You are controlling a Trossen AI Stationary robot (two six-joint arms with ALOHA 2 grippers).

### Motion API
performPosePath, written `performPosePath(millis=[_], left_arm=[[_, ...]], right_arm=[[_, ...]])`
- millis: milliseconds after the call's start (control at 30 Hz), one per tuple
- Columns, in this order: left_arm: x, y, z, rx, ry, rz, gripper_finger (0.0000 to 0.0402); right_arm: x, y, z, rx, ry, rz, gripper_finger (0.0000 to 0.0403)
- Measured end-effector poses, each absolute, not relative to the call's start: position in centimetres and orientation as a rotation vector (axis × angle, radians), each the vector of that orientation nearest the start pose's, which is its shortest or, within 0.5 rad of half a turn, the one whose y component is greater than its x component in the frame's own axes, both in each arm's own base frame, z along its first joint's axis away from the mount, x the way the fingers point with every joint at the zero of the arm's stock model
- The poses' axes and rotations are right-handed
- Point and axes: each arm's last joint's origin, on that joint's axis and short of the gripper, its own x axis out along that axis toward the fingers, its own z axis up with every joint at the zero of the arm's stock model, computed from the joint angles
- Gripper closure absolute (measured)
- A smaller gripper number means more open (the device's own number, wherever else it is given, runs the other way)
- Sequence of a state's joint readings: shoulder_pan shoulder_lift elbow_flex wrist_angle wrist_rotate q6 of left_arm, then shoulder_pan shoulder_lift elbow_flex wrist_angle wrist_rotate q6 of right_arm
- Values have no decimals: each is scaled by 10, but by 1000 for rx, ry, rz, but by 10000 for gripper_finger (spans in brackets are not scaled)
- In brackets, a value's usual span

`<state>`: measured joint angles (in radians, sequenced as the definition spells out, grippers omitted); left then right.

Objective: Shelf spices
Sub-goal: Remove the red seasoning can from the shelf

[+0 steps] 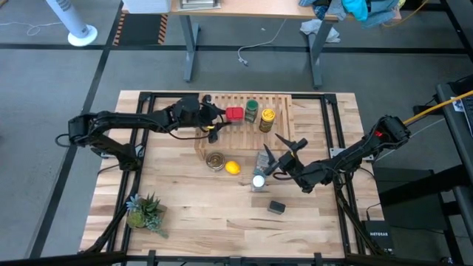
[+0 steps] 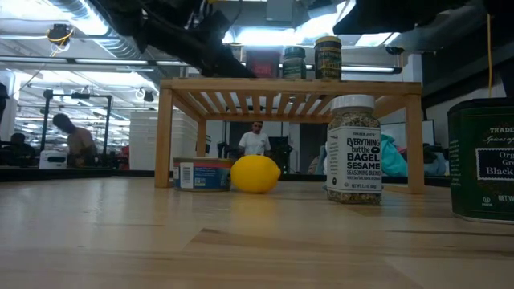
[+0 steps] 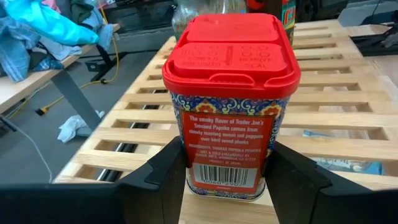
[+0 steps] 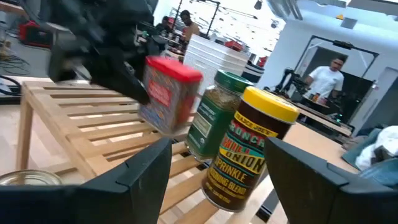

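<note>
The desk (image 1: pixel 185 222) is pale butcher-block, and the shelf (image 1: pixel 277 100) on it is a low rack of light-wood slats with gaps between them.

The left end effector (image 3: pixel 227 177) sits over the shelf with its two dark fingers clamped on the lower sides of the red tin (image 3: pixel 230 93). The tin stands upright between them, resting on or just above the slats; contact cannot be made out. It is a boxy, printed-metal container with rounded corners and a ribbed red plastic flip lid.

The step in hand looks like picking this tin up. To do it well, the base should clear the slats, then land flat, and the fingers should part evenly so neither drags a wall and tips it. A straight retreat, away from the neighbours, is safest.

Just beyond the tin from the left end effector stand the green-lidded jar (image 1: pixel 251 111) and then the yellow-lidded jar (image 1: pixel 267 118), both round, smooth and labelled, close enough to be knocked.

The right end effector (image 1: pixel 281 151) waits near the shelf's front edge, fingers apart and empty. The white-lidded jar (image 1: pixel 258 180), clear-walled and showing seeds, stands beside it on the desk, and the dark grey tin (image 1: pixel 276 207) sits further out.
</note>
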<state>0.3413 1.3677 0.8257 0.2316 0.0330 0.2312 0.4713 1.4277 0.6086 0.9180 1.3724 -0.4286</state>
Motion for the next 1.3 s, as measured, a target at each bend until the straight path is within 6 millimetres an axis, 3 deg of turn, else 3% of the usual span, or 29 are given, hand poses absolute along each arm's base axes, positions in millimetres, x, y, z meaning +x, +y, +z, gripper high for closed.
performPosePath(millis=[267, 533, 700, 967, 1133, 1300], left_arm=[[256, 59, 278, 128, 424, 242, 232], [247, -16, 281, 168, 466, 207, 232], [247, -66, 271, 172, 466, 178, 232], [263, -125, 227, 198, 486, 194, 232], [283, -138, 187, 219, 519, 222, 232], [301, -139, 162, 198, 490, 240, 232]], right_arm=[[250, 96, 234, -326, 137, -901, 143], [250, 96, 234, -336, 144, -908, 143], [250, 96, 234, -336, 144, -908, 143], [250, 96, 234, -337, 142, -900, 143], [250, 96, 234, -337, 142, -899, 143], [250, 96, 234, -342, 145, -899, 143]])
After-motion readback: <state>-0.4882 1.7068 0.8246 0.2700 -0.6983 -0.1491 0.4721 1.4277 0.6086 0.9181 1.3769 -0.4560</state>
